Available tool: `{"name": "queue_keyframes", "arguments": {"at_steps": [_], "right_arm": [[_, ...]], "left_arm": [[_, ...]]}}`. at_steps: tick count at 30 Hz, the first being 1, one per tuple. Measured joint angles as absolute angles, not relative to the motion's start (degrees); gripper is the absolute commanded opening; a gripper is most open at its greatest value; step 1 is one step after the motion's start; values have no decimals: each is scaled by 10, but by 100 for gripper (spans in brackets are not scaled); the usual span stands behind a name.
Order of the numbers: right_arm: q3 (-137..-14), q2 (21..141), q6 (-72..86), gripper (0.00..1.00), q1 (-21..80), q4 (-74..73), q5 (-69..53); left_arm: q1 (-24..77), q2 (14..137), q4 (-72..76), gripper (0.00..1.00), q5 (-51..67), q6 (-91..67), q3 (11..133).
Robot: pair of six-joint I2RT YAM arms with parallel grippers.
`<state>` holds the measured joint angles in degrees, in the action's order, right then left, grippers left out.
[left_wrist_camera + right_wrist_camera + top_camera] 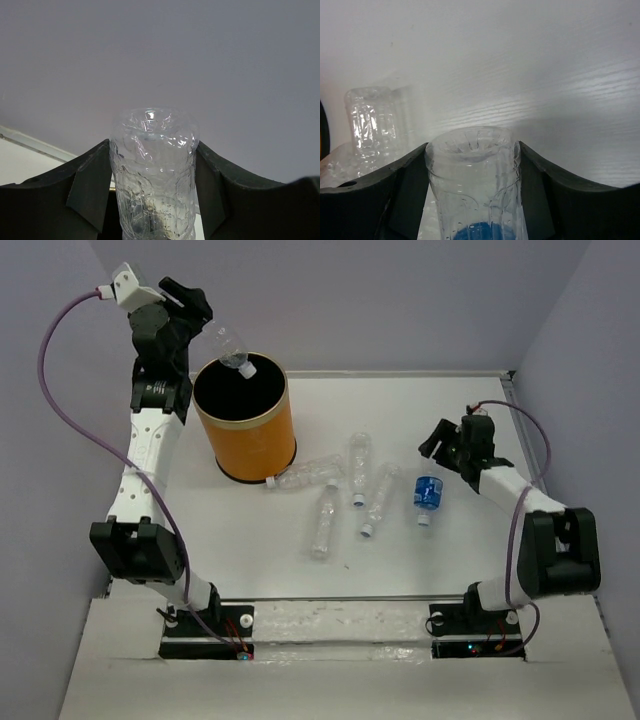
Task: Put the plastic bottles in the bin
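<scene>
My left gripper (pixel 212 325) is shut on a clear plastic bottle (pixel 232 348) and holds it cap down over the far rim of the orange bin (pixel 250 435). In the left wrist view the bottle (pixel 152 175) stands between both fingers (pixel 90 185). My right gripper (pixel 437 462) is shut on the base end of the blue-label bottle (pixel 428 494), with its white cap toward the near edge. In the right wrist view this bottle (pixel 470 195) fills the gap between the fingers (pixel 410 195). I cannot tell whether it rests on the table. Several more bottles (pixel 358 468) lie between the bin and the right gripper.
One loose bottle (pixel 308 475) lies against the bin's base; others (pixel 323 520) (pixel 381 498) lie toward the middle. Another bottle (pixel 367 125) shows at the left of the right wrist view. Grey walls enclose the white table (pixel 470 550) at the back and sides.
</scene>
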<state>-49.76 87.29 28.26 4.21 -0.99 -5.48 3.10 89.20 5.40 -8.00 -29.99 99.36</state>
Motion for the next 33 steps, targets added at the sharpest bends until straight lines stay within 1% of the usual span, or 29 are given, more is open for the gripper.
{"name": "queue_keyframes", "arguments": {"at_steps": [1, 3, 4, 6, 8, 9, 14, 15, 17, 22, 24, 27, 30, 33], "right_arm": [[-493, 841, 282, 49, 42, -12, -44], [-488, 786, 281, 48, 42, -13, -27], [-487, 763, 281, 47, 42, -13, -21], [-487, 728, 281, 47, 43, -14, -15], [-487, 702, 282, 47, 44, -21, -17], [-487, 690, 283, 47, 46, -26, -20], [-514, 620, 293, 47, 97, -44, -34], [-523, 618, 295, 47, 110, -45, -32], [-575, 620, 298, 47, 176, -40, -31], [-646, 648, 302, 46, 244, 3, -31], [-714, 696, 299, 46, 290, 13, -19], [-855, 814, 280, 46, 349, 49, -7], [-908, 861, 267, 45, 376, 45, -1], [-1012, 945, 248, 45, 395, 34, 6]], "left_arm": [[31, 893, 61, 39, -82, -298, 990], [32, 891, 82, 52, -89, -293, 968], [32, 889, 94, 60, -94, -290, 950], [33, 888, 113, 83, -101, -284, 921], [33, 883, 126, 98, -107, -277, 890], [33, 879, 133, 99, -110, -274, 872], [33, 871, 132, 99, -108, -256, 812], [33, 868, 130, 99, -107, -253, 808], [33, 843, 123, 99, -97, -250, 794], [33, 752, 111, 99, -67, -253, 770], [33, 671, 123, 99, -26, -269, 725], [34, 545, 111, 99, 34, -290, 624], [41, 463, 96, 98, 89, -298, 555], [47, 413, 56, 99, 136, -298, 473]]}}
